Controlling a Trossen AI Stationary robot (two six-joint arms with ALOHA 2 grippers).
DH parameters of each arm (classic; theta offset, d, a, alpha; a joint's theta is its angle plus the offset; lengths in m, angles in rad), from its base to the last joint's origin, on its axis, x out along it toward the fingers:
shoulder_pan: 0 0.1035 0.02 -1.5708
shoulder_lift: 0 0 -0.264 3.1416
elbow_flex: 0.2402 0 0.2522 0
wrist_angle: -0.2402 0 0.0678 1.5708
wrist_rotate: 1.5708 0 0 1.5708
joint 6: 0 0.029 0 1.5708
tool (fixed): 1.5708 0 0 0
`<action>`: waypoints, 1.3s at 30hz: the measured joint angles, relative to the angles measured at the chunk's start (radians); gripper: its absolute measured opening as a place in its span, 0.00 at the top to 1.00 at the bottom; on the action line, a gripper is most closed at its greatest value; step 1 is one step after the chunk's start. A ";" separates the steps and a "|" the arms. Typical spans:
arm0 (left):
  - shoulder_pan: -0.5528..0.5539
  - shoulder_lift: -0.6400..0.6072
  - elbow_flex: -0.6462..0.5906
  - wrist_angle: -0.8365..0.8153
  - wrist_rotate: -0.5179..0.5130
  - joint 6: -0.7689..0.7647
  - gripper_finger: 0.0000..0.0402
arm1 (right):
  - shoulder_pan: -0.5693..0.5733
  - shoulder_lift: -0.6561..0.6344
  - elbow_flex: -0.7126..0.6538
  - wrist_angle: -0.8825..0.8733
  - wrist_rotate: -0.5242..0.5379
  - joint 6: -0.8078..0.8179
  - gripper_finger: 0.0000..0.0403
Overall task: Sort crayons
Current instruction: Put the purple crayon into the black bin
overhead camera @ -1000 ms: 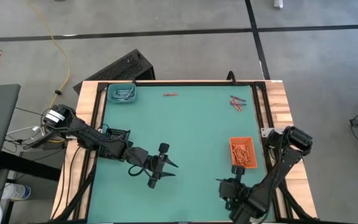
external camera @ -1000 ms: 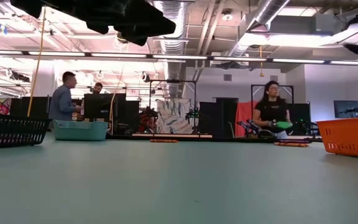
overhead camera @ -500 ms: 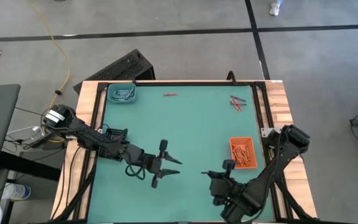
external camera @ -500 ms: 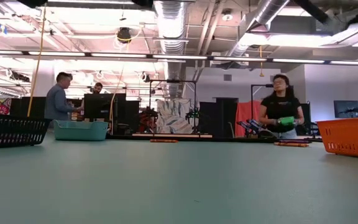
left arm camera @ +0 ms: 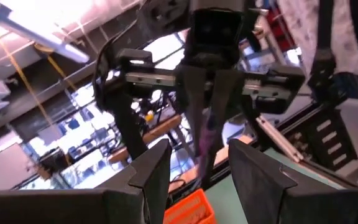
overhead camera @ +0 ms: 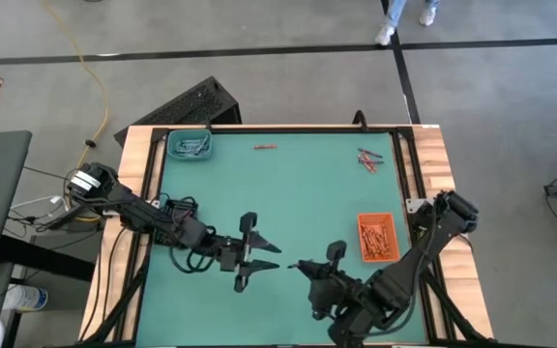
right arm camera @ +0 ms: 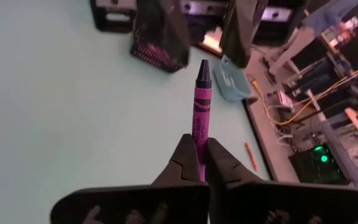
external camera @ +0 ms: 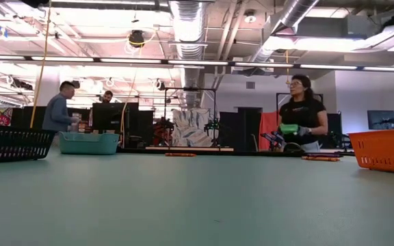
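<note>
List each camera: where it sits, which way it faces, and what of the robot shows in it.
High: overhead, straight down; both arms, left gripper, right gripper.
Low: table height, looking across at the room; no arm shows.
Left wrist: faces the right gripper, open fingers below.
Right wrist: faces the left gripper, shut on the purple crayon.
Both wrists see that crayon.

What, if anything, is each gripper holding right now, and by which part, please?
The right gripper pinches a purple crayon by its blunt end, tip pointing outward. The left gripper is open and holds nothing.
</note>
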State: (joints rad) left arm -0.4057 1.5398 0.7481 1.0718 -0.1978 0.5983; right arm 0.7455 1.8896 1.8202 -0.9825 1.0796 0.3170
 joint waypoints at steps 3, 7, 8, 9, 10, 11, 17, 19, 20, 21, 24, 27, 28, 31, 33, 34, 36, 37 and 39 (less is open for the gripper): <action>0.000 0.000 0.011 -0.006 0.015 0.000 0.62 | -0.018 0.000 0.018 0.059 0.000 -0.087 1.00; 0.000 0.000 0.022 -0.008 0.033 0.000 0.62 | -0.039 0.000 0.026 0.159 -0.016 -0.202 1.00; 0.000 0.000 0.025 -0.008 0.033 -0.001 0.62 | -0.045 0.000 0.026 0.185 -0.030 -0.230 1.00; 0.000 0.000 0.027 -0.007 0.033 -0.001 0.62 | -0.051 0.000 0.026 0.209 -0.045 -0.257 1.00; 0.000 0.000 0.029 -0.007 0.033 -0.001 0.62 | -0.058 0.000 0.026 0.231 -0.059 -0.279 1.00; 0.000 0.000 0.030 -0.006 0.033 -0.002 0.62 | -0.064 0.000 0.026 0.249 -0.074 -0.296 1.00; -0.008 0.000 0.030 -0.005 0.034 -0.007 0.63 | -0.091 0.000 0.026 0.274 -0.088 -0.328 1.00; -0.016 0.000 0.030 -0.005 0.034 0.003 0.64 | -0.096 0.000 0.026 0.274 -0.089 -0.329 1.00; -0.021 0.000 0.030 -0.003 0.034 0.009 0.65 | -0.098 0.000 0.026 0.273 -0.090 -0.329 1.00; -0.025 0.000 0.030 -0.001 0.032 0.018 0.66 | -0.101 0.000 0.026 0.274 -0.096 -0.329 1.00; -0.037 0.000 0.030 0.011 0.032 0.041 0.70 | -0.104 0.000 0.026 0.273 -0.105 -0.329 1.00; -0.046 0.000 0.030 0.029 0.029 0.060 0.73 | -0.104 0.000 0.026 0.274 -0.111 -0.329 1.00; -0.048 0.000 0.030 0.031 0.027 0.066 0.74 | -0.105 0.000 0.026 0.274 -0.112 -0.328 1.00; -0.049 0.000 0.030 0.033 0.017 0.071 0.76 | -0.104 0.000 0.026 0.274 -0.113 -0.328 1.00; -0.049 0.000 0.030 0.028 0.016 0.070 0.79 | -0.105 0.000 0.026 0.277 -0.114 -0.329 1.00; -0.048 0.000 0.030 0.025 0.017 0.070 0.81 | -0.105 0.000 0.026 0.279 -0.115 -0.331 1.00; -0.046 0.000 0.030 0.019 0.017 0.067 0.83 | -0.104 0.000 0.026 0.285 -0.116 -0.344 1.00; -0.046 0.000 0.030 0.017 0.017 0.063 0.84 | -0.104 0.000 0.026 0.287 -0.117 -0.349 1.00; -0.046 0.000 0.030 0.015 0.016 0.062 0.86 | -0.104 0.000 0.026 0.290 -0.117 -0.349 1.00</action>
State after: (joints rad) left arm -0.4513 1.5394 0.7784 1.0870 -0.1814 0.6603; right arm 0.6411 1.8900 1.8465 -0.6922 0.9628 -0.0319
